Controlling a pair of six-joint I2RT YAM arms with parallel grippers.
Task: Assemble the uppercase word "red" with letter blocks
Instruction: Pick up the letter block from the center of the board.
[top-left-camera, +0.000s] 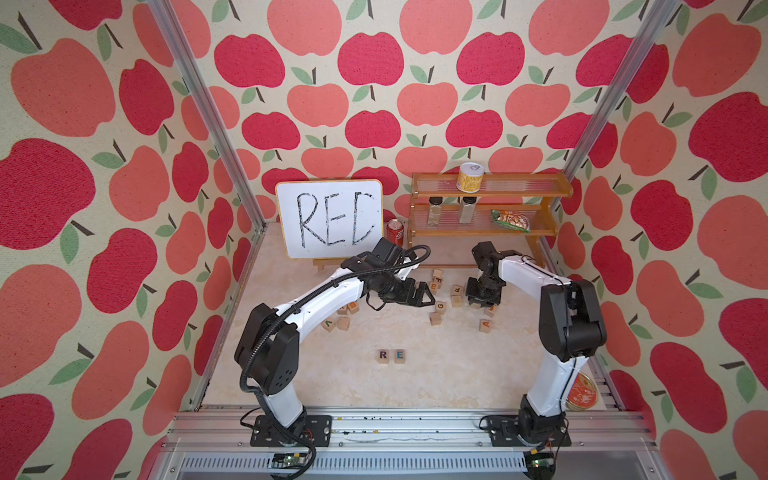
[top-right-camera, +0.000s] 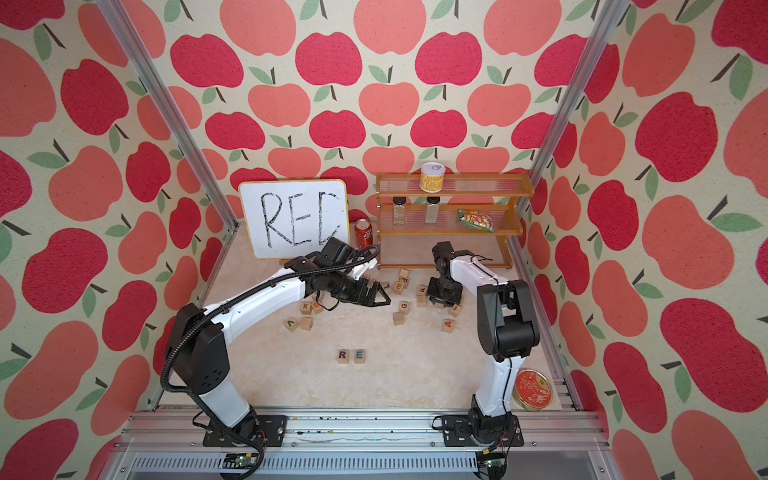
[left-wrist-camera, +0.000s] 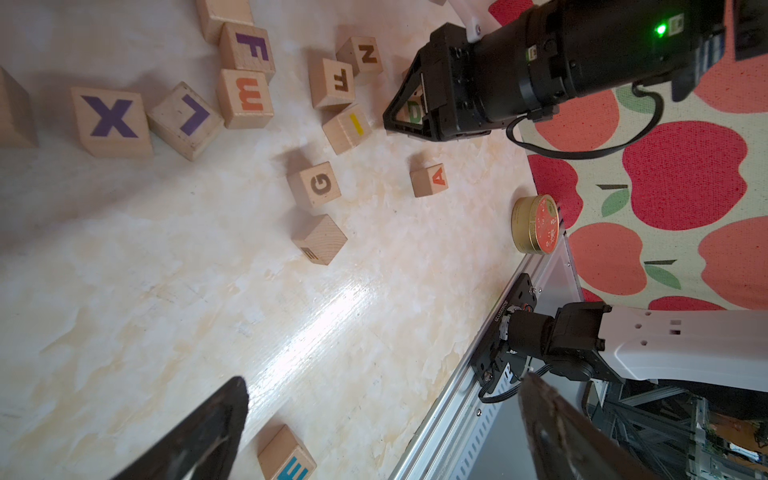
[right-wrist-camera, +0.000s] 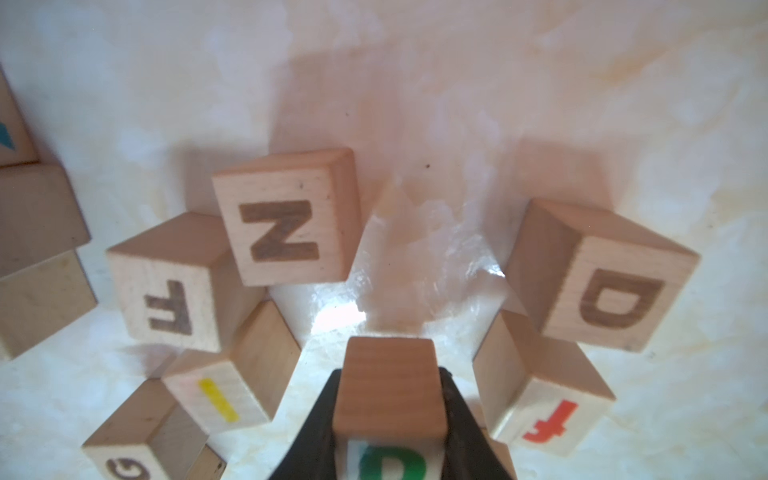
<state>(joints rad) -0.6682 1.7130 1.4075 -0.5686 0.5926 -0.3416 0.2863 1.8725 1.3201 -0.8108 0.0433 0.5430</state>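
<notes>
At the counter (top-left-camera: 436, 382) front, the purple R block (top-left-camera: 383, 355) and blue E block (top-left-camera: 400, 355) sit side by side. The left fingers (left-wrist-camera: 208, 428) hang wide, empty. Farther back, the right fingers (right-wrist-camera: 318, 432) pinch the green D block (right-wrist-camera: 390, 382) amid clutter. Lifting may drag the close red f block (right-wrist-camera: 548, 419), or the cube may twist.

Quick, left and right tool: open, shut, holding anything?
Left tool: open, holding nothing.
Right tool: shut on the green D block.
</notes>
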